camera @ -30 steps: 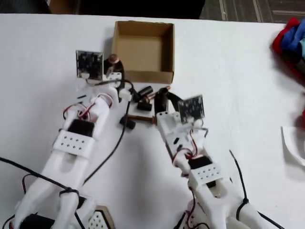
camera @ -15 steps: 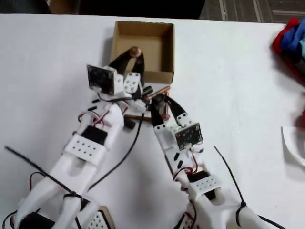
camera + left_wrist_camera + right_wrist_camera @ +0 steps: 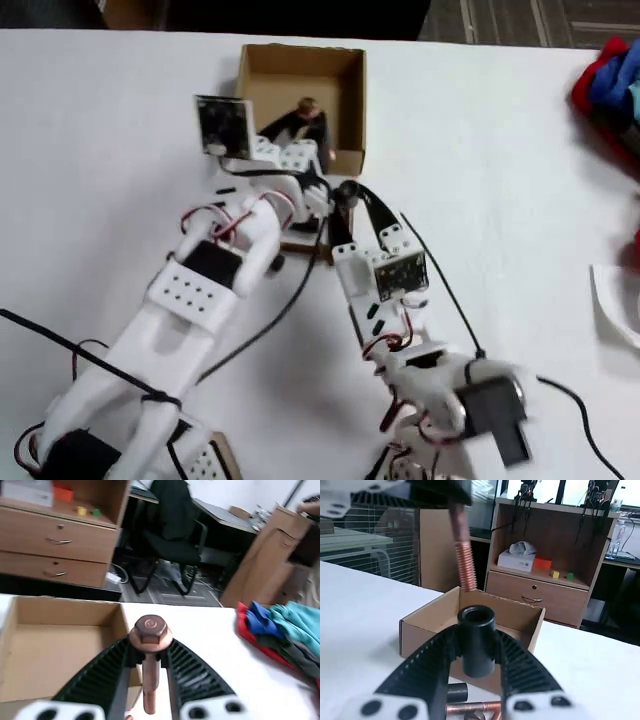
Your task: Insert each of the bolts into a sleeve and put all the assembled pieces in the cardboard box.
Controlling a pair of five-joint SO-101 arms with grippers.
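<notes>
Copper bolt [image 3: 150, 672] hangs head up and threaded end down. The left gripper [image 3: 150, 650] is clamped on it just under the hex head, above the near wall of the cardboard box [image 3: 285, 95]. The black sleeve [image 3: 477, 632] stands upright with its bore facing up, clamped in the right gripper [image 3: 477, 639] just in front of the box. In the right wrist view the thread tip sits just above the sleeve's rim and a little to one side of the bore. The two parts appear not yet engaged.

Step in hand: insertion.
- Centre the thread tip over the bore before lowering.
- Keep both axes vertical and lower the bolt straight.
- Hold both grips firm until the shank is seated. A tilted entry would likely catch the threads on the rim.

Several more bolts [image 3: 475, 709] and sleeves lie on the bench [image 3: 500, 200] near the grippers, awaiting assembly.

The bench surface is white and smooth, with red and blue cloths [image 3: 608, 80] at its far right edge. The room behind holds a wooden drawer cabinet [image 3: 60, 540] and a black office chair [image 3: 175, 530].
</notes>
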